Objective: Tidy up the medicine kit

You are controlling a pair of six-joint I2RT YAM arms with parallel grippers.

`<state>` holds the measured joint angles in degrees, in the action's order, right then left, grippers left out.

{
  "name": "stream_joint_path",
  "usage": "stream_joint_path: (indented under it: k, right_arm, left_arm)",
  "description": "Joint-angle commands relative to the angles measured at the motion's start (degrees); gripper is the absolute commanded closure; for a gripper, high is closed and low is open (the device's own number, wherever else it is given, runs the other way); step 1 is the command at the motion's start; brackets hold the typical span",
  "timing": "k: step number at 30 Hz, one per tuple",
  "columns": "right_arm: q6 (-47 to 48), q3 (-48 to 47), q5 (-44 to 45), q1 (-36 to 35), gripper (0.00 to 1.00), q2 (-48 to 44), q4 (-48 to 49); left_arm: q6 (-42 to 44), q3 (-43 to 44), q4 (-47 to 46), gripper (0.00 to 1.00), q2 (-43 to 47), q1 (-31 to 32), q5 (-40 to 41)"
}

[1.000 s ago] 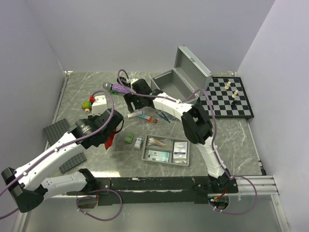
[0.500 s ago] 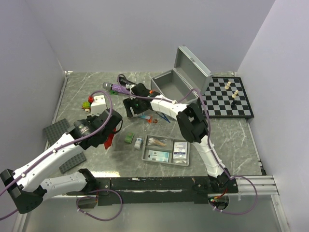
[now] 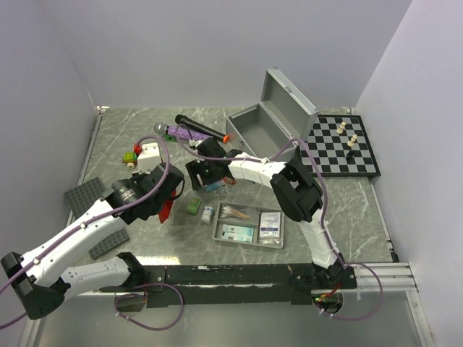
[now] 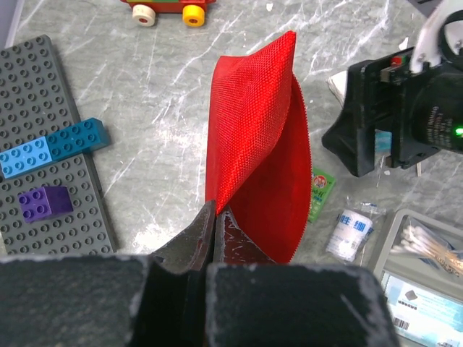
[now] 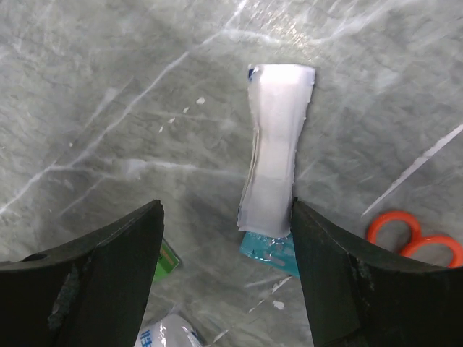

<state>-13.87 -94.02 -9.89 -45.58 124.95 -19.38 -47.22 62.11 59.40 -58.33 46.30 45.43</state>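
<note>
evidently the red pouch (image 4: 253,159) is soft woven cloth, light and floppy. it folds over on itself, so a pinch at one corner holds it but leaves the rest to sag. the left end effector (image 4: 215,217) is clamped on that near corner, and the pouch spreads out ahead of it over the counter (image 4: 145,108), beside the studded plate (image 4: 36,87). i cannot tell whether the pouch touches the counter. the left arm stretches forward from its base, wrist tipped down.

the white packet (image 5: 275,152) looks thin, flat and slippery. it lies on the counter near the orange scissors handles (image 5: 412,238), and a grip across its narrow width seems best. the right end effector (image 5: 226,217) hovers over it, fingers apart and holding nothing. the right arm is folded at the elbow, reaching left beyond the grey tray (image 3: 215,230).
</note>
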Motion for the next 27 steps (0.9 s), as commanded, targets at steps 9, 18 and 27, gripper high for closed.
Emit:
stream_joint_path:
  k: [9, 18, 27]
  right_arm:
    - [2.9, -6.0, 7.5, -0.6, 0.33, 3.6, -5.7]
    - [0.9, -4.8, 8.9, -0.9, 0.61, 3.6, -4.5]
    - [-1.9, 2.1, 8.7, 0.1, 0.86, -3.9, -0.7]
  left_arm:
    - [0.2, -1.7, -1.7, 0.99, 2.4, -0.2, -1.1]
    - [0.6, -1.5, -2.1, 0.99, 1.9, -0.1, -1.3]
    - [1.4, -1.7, -5.5, 0.99, 0.4, -0.2, -3.5]
